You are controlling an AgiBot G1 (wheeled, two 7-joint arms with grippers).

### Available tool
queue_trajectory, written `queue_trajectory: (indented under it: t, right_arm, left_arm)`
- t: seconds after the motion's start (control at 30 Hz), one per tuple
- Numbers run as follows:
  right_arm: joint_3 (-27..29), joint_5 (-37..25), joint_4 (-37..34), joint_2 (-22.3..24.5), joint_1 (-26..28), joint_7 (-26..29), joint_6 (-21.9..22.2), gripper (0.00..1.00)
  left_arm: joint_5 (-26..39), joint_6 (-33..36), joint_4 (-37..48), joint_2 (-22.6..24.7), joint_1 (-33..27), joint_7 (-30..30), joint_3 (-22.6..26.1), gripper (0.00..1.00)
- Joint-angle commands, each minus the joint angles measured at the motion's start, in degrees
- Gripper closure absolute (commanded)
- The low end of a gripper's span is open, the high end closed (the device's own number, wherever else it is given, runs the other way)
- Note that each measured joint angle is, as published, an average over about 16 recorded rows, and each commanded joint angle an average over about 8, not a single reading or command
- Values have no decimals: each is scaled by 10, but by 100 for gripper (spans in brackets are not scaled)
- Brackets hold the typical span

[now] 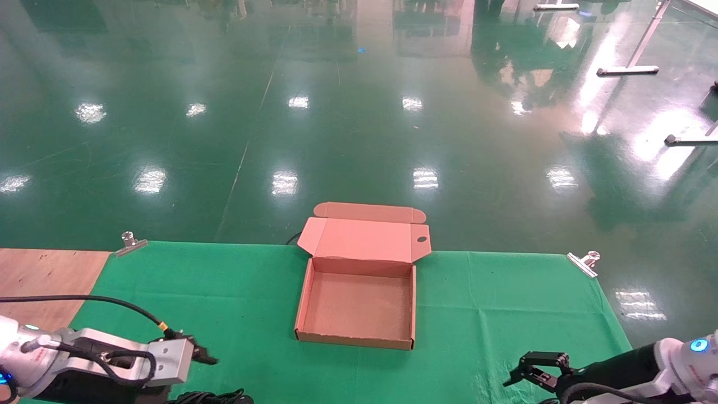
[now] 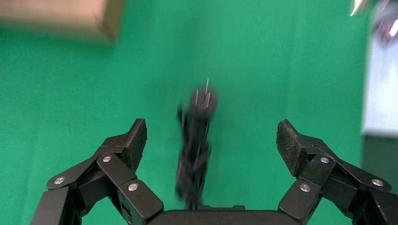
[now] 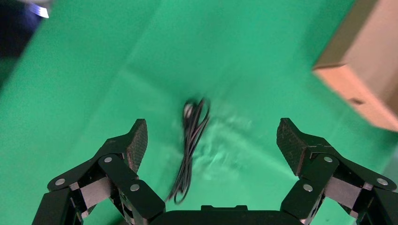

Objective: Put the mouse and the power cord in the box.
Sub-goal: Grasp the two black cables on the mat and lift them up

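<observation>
The box [image 1: 359,280] lies open in the middle of the green cloth, lid flap folded back, and its inside is empty. The power cord [image 2: 193,150], a black bundle with the plug's prongs pointing away, lies on the cloth under my open left gripper [image 2: 211,140], between the fingers but untouched. In the head view that gripper [image 1: 205,353] hovers at the front left, with part of the cord [image 1: 213,398] at the picture's edge. My right gripper [image 3: 211,140] is open over a thin black cable bundle [image 3: 190,145], the mouse's cable. The mouse's body is hidden. From the head view the right gripper [image 1: 519,376] is at the front right.
The green cloth [image 1: 505,314] is held by metal clips at the back left [image 1: 130,243] and back right [image 1: 583,262]. Bare wood [image 1: 45,280] shows left of the cloth. A corner of the box shows in the left wrist view [image 2: 61,18] and in the right wrist view [image 3: 361,70].
</observation>
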Motion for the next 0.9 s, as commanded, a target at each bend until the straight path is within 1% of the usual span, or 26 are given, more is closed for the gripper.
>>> queue_trajectory:
  t: [0.03, 0.17, 0.33, 0.6, 0.9]
  right_arm:
    - [-14, -36, -28, -14, 10, -29, 11, 0]
    - [-30, -77, -81, -44, 20, -82, 48, 0]
    - [-43, -103, -151, -86, 31, -135, 82, 0]
    - [-48, -108, -274, -144, 40, -197, 126, 0]
    - [-50, -107, -387, -189, 48, -257, 151, 0]
  left_arm:
    - [38, -15, 36, 14, -16, 24, 17, 0]
    - [77, -50, 103, 43, -31, 63, 35, 0]
    - [94, -80, 180, 74, -42, 106, 44, 0]
    - [103, -113, 273, 114, -55, 153, 49, 0]
    - [101, -133, 331, 130, -63, 191, 47, 0]
